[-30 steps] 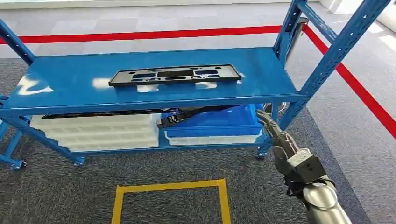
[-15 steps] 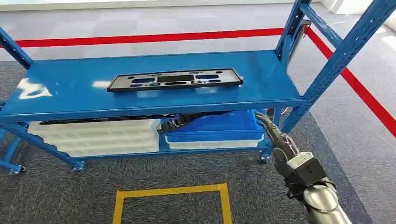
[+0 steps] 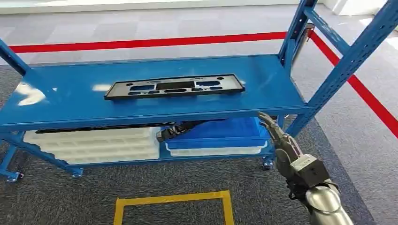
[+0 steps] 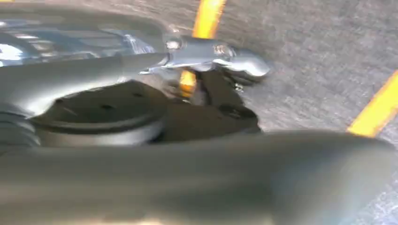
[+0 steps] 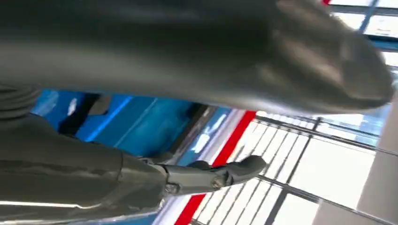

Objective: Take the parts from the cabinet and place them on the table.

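A flat black part (image 3: pixel 173 86) with several cut-outs lies along the middle of the blue cabinet's upper shelf (image 3: pixel 65 105). A second long black part (image 3: pixel 180 128) rests on the lower level, across white trays and a blue bin, mostly hidden by the shelf above. My right hand (image 3: pixel 283 145) is raised by the shelf's front right corner, below its edge, fingers stretched out and holding nothing; the right wrist view shows its thumb (image 5: pixel 234 56) and a straight finger (image 5: pixel 211 176). My left hand (image 4: pixel 141 117) hangs over grey carpet, blurred, with nothing in it.
Stacked white trays (image 3: pixel 94 143) and a blue bin (image 3: pixel 216 133) fill the lower level. Blue uprights (image 3: pixel 347 61) rise at the cabinet's right end. Red tape (image 3: pixel 141 43) runs on the floor behind and to the right; a yellow tape square (image 3: pixel 173 199) marks the carpet in front.
The whole picture has shifted, so the camera has moved: the cabinet now sits lower and slightly larger. My right hand stays stretched out near the shelf's right corner.
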`<state>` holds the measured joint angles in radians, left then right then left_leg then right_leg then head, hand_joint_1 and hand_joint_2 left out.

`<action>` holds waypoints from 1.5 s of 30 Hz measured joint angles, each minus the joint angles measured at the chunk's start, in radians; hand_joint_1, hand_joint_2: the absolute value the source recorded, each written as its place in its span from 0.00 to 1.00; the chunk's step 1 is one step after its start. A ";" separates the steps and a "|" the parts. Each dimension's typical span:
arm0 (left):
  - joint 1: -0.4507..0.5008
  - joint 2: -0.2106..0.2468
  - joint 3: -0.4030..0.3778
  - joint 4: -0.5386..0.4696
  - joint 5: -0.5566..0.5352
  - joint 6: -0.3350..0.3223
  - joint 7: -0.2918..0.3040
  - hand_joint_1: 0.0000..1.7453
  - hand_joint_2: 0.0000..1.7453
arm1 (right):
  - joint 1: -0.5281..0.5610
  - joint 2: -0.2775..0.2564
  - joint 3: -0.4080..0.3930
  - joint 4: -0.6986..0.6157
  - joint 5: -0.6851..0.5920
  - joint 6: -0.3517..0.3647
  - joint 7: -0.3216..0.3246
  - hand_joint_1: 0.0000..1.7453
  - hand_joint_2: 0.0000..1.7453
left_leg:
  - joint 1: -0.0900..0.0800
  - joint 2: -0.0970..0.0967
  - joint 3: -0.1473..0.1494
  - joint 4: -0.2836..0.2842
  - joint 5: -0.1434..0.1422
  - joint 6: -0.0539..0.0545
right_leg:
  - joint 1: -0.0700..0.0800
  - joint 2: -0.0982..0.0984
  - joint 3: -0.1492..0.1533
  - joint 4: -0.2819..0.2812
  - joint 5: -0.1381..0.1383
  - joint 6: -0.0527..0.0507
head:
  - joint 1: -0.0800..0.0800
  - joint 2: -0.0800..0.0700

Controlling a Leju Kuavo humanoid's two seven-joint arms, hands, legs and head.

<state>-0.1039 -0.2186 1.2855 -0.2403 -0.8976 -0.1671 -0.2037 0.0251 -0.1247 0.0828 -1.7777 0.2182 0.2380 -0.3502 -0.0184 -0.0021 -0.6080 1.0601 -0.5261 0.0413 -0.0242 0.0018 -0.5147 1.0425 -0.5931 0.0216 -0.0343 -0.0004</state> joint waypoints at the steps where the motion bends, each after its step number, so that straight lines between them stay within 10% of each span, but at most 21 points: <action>1: 0.001 0.001 0.000 0.000 0.001 0.001 0.000 0.00 0.00 | 0.001 0.000 0.000 0.000 0.003 -0.005 0.003 0.00 0.00 | 0.001 0.000 0.004 -0.006 -0.002 0.003 | 0.001 -0.002 -0.005 0.006 0.010 0.012 | 0.000 0.000; 4: 0.000 0.001 0.000 0.000 0.002 0.003 -0.003 0.00 0.00 | -0.010 0.001 -0.002 -0.001 0.005 -0.018 0.016 0.00 0.00 | 0.012 -0.001 0.052 -0.039 -0.005 0.010 | 0.001 -0.001 -0.022 0.074 -0.024 0.018 | 0.001 0.000; 7: 0.000 0.001 0.000 0.000 0.003 0.003 -0.002 0.00 0.00 | -0.010 0.002 -0.005 0.002 -0.017 -0.016 0.045 0.00 0.00 | 0.013 -0.001 0.067 -0.038 -0.022 0.010 | 0.001 -0.001 -0.148 0.255 -0.096 0.024 | 0.002 0.000; 9: 0.003 0.001 0.000 0.000 0.003 0.006 -0.002 0.00 0.00 | -0.011 0.002 -0.006 0.002 -0.031 -0.016 0.056 0.00 0.00 | 0.013 -0.002 0.085 -0.038 -0.037 0.005 | 0.000 -0.002 -0.172 0.240 -0.046 0.027 | 0.002 0.000; 11: 0.002 0.001 0.000 0.000 0.003 0.006 -0.002 0.00 0.00 | -0.017 0.002 -0.008 0.002 -0.040 -0.016 0.063 0.00 0.00 | 0.015 -0.001 0.116 -0.038 -0.057 -0.003 | 0.000 -0.002 -0.123 0.077 0.084 0.030 | 0.002 0.000; 17: 0.000 0.001 0.001 0.000 0.007 0.006 -0.001 0.00 0.00 | -0.034 0.002 -0.010 -0.003 -0.037 -0.016 0.075 0.00 0.00 | 0.013 0.000 0.120 -0.032 -0.075 -0.026 | 0.005 0.002 -0.101 0.016 0.071 -0.015 | 0.001 0.000; 19: -0.005 0.001 0.001 0.000 0.010 0.006 -0.003 0.00 0.00 | -0.040 0.002 -0.011 -0.012 -0.037 -0.016 0.075 0.00 0.00 | 0.015 0.000 0.088 0.051 -0.086 -0.037 | 0.001 -0.003 -0.079 0.010 0.059 -0.026 | -0.001 0.000; 23: 0.000 0.001 0.002 0.000 0.016 0.006 -0.002 0.00 0.00 | -0.043 0.002 -0.011 -0.015 -0.033 -0.017 0.078 0.00 0.00 | 0.024 0.000 -0.082 0.283 -0.172 -0.054 | 0.000 -0.001 -0.048 0.010 0.028 -0.028 | -0.001 0.000; 25: 0.002 0.001 0.002 0.000 0.015 0.006 -0.002 0.00 0.00 | -0.044 0.002 -0.011 -0.015 -0.031 -0.017 0.078 0.00 0.00 | 0.022 0.000 -0.079 0.207 -0.102 -0.049 | 0.002 0.001 -0.019 0.010 0.010 -0.027 | -0.001 0.000; 27: 0.002 0.002 0.002 0.000 0.015 0.006 -0.002 0.00 0.00 | -0.045 0.002 -0.010 -0.016 -0.027 -0.018 0.078 0.00 0.00 | 0.015 0.000 -0.043 0.050 0.028 -0.030 | 0.003 -0.001 0.009 0.007 -0.011 -0.024 | -0.001 0.000; 28: 0.004 0.003 0.002 0.000 0.015 0.006 -0.002 0.00 0.00 | -0.047 0.002 -0.010 -0.014 -0.025 -0.018 0.078 0.00 0.00 | 0.008 -0.001 -0.048 0.032 0.042 -0.019 | 0.002 -0.001 0.015 0.007 -0.017 -0.020 | 0.002 0.000; 33: 0.005 0.005 0.002 0.000 0.015 0.007 -0.003 0.00 0.00 | -0.045 0.001 -0.009 -0.017 -0.014 -0.024 0.076 0.00 0.00 | 0.009 -0.001 -0.005 -0.015 0.028 0.003 | -0.002 0.000 0.031 0.024 -0.019 0.013 | 0.001 0.000; 38: 0.001 0.003 0.002 0.000 0.014 0.006 -0.002 0.00 0.00 | -0.045 0.000 -0.005 -0.016 -0.002 -0.029 0.074 0.00 0.00 | 0.011 -0.002 0.035 -0.025 -0.001 0.014 | 0.000 0.000 -0.140 0.264 -0.108 0.020 | 0.003 0.000; 40: 0.004 0.003 0.002 0.000 0.015 0.007 -0.002 0.00 0.00 | -0.044 0.000 -0.005 -0.016 -0.001 -0.030 0.074 0.00 0.00 | 0.011 -0.002 0.059 -0.025 -0.020 0.010 | 0.000 -0.001 -0.147 0.207 -0.052 0.022 | 0.002 0.000; 42: 0.003 0.003 0.002 0.000 0.015 0.006 -0.002 0.00 0.00 | -0.044 0.000 -0.005 -0.016 0.002 -0.031 0.074 0.00 0.00 | 0.013 -0.002 0.089 -0.025 -0.041 -0.002 | 0.000 -0.001 -0.108 0.060 0.072 0.022 | 0.002 0.000; 45: 0.001 0.003 0.002 0.000 0.015 0.006 -0.002 0.00 0.00 | -0.041 0.001 -0.004 -0.017 0.015 -0.037 0.076 0.00 0.00 | 0.010 -0.002 0.095 -0.023 -0.056 -0.019 | 0.011 -0.006 -0.109 0.024 0.082 -0.002 | 0.005 0.000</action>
<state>-0.1033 -0.2159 1.2879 -0.2403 -0.8827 -0.1610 -0.2060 -0.0155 -0.1240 0.0786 -1.7944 0.2334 0.2014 -0.2747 -0.0082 -0.0037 -0.5131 1.0374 -0.5821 0.0227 -0.0130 -0.0041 -0.6237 1.0664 -0.5114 0.0197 -0.0294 0.0000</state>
